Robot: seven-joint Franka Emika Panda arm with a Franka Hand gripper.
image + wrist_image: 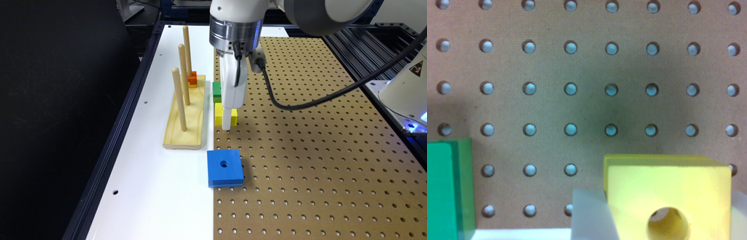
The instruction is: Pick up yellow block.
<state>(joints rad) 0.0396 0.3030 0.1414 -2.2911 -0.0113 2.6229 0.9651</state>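
The gripper [226, 124] is down at the yellow block [218, 114], which sits on the brown pegboard [317, 133] just beside the pale wooden peg base [185, 120], between the green block [217, 91] farther back and the blue block [224, 167] nearer the camera. In the wrist view one pale finger [592, 215] stands tight against one side of the yellow block [667, 200], whose round centre hole is plainly visible; a blurred grey edge at the opposite side is probably the second finger, so the jaws appear to straddle the block at roughly its own width. Whether they are already pressing on it I cannot tell. By my reading this is the grasp step: the descent looks done and the lift has not begun, since the block seems to rest on the board. The next move calls for a firm squeeze on the two flat sides, then a straight rise clear of the green block standing just behind.
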